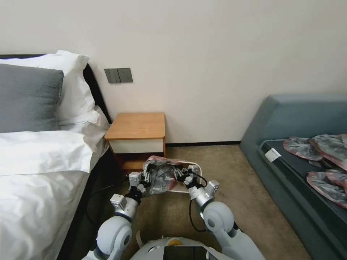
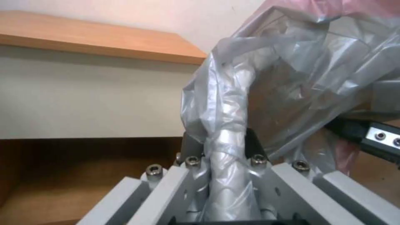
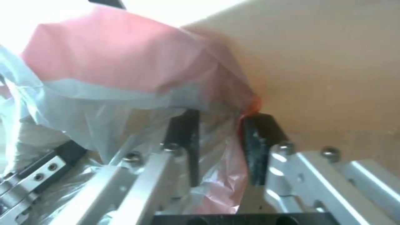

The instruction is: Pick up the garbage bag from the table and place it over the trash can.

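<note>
Already off the table [image 1: 136, 125], the garbage bag [image 1: 161, 177] hangs stretched left-to-right between left gripper [image 1: 144, 179] and right gripper [image 1: 180, 176], the left clamped on it and the right still closing on it, directly above the trash can [image 1: 195, 168].

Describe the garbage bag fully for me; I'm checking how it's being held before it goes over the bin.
The garbage bag is thin, wrinkled, translucent grey plastic with a pinkish-red rim. It hangs bunched between both arms, low in front of the table and over the trash can. The left tool clamps a twisted grey fold; the right tool has pink-edged film between its fingers. The mouth looks only partly spread.
</note>
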Tool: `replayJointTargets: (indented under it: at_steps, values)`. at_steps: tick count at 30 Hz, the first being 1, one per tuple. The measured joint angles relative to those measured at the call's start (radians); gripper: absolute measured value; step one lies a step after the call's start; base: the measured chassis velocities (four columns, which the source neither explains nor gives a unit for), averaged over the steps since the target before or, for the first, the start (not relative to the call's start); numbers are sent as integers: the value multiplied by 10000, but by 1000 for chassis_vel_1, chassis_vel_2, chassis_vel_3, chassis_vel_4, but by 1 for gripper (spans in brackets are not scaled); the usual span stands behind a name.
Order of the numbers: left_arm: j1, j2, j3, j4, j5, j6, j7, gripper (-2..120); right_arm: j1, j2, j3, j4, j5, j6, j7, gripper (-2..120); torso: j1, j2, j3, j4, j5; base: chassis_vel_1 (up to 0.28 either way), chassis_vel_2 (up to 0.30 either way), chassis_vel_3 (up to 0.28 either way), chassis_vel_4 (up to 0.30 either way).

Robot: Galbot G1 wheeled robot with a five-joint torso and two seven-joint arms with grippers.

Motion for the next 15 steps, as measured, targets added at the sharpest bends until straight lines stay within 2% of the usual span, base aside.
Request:
replayJointTargets:
  at_steps: [3, 5, 15]
  values:
    - [1, 7, 1, -11, -16, 32, -29, 3, -63, 29, -15, 41, -52, 19, -16, 11, 0, 0, 0, 0, 0, 0, 0, 0, 0]
    - [-5, 21, 3, -28, -62, 59, -67, 3, -141, 47, -20, 120, -126, 35, -27, 0, 0, 0, 0, 0, 0, 0, 0, 0, 0]
    - [-70, 16, -1, -56, -242, 300, -555, 3, -578, 0, 2, 638, -370, 64, -141, 0, 0, 0, -1, 0, 0, 0, 0, 0, 0]
